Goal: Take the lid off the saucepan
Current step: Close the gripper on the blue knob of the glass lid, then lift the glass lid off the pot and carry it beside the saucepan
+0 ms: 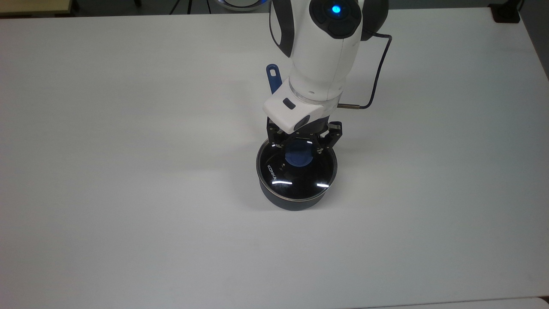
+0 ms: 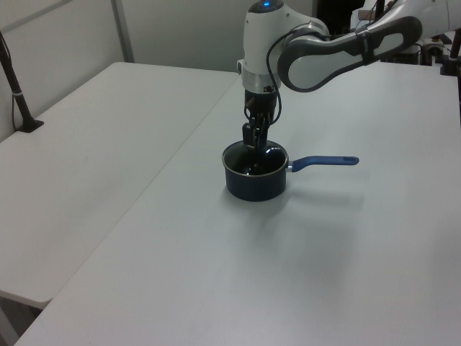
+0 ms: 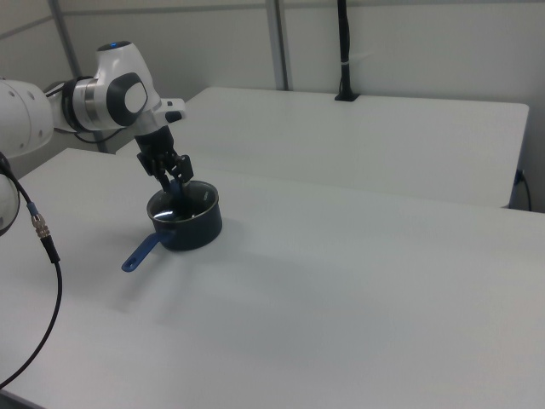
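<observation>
Lid [image 1: 297, 171] and saucepan [image 1: 294, 201] sit together on the white table [image 1: 128, 171], the glass disc resting flat on the pot's rim with its white lettering toward the top view's left and two bright light streaks across the glass. The blue knob [image 1: 300, 157] stands at the lid's centre. The end effector [image 1: 300, 146] hangs straight down over it, its two dark fingers [image 1: 278, 140] closed on either side of the knob, so it grips the lid by its knob. In the left view the end effector [image 2: 253, 138] reaches down to the lid's top, and the saucepan [image 2: 254, 179] has its slim blue handle [image 2: 325, 161] pointing to the left view's right, lying level above the table. In the right view the saucepan [image 3: 191, 227] sits near the table's near-left part, handle [image 3: 141, 251] angled toward the right view's lower left. A dark cable [image 1: 377, 77] loops from the white arm [image 1: 321, 56] just above the end effector.
</observation>
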You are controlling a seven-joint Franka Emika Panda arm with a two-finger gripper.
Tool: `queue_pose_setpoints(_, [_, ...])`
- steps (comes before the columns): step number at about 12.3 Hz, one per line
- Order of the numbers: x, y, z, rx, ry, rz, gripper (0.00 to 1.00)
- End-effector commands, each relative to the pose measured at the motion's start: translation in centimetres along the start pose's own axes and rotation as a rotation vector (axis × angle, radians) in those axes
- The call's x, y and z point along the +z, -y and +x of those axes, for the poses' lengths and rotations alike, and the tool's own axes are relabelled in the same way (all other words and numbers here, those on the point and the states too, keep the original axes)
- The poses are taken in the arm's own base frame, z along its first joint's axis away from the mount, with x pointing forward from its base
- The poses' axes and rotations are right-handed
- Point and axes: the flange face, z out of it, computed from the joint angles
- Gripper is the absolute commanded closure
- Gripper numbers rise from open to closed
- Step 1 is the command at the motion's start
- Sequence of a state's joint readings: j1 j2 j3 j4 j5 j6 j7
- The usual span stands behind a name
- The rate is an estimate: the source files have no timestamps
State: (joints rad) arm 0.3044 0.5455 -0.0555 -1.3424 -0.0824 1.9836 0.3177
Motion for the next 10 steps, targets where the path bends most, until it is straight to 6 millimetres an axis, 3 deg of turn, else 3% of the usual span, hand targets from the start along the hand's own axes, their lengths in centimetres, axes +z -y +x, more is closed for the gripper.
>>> queue_pose_setpoints(1, [-1.7, -0.6, 0.5, -0.023, -0.036, -0.012, 0.53])
queue_pose_setpoints(4, [-5.2, -2.7, 0.6, -0.022, -0.075, -0.005, 0.54])
queue_pose_setpoints(5, [-6.2, -4.7, 0.7, -0.033, -0.082, -0.004, 0.54])
queue_pose_setpoints(8, [-5.6, -15.1, 0.4, 0.02, -0.044, -0.012, 0.54])
queue_pose_setpoints(10, [-2.9, -21.7, -0.7, 0.027, 0.013, -0.025, 0.54])
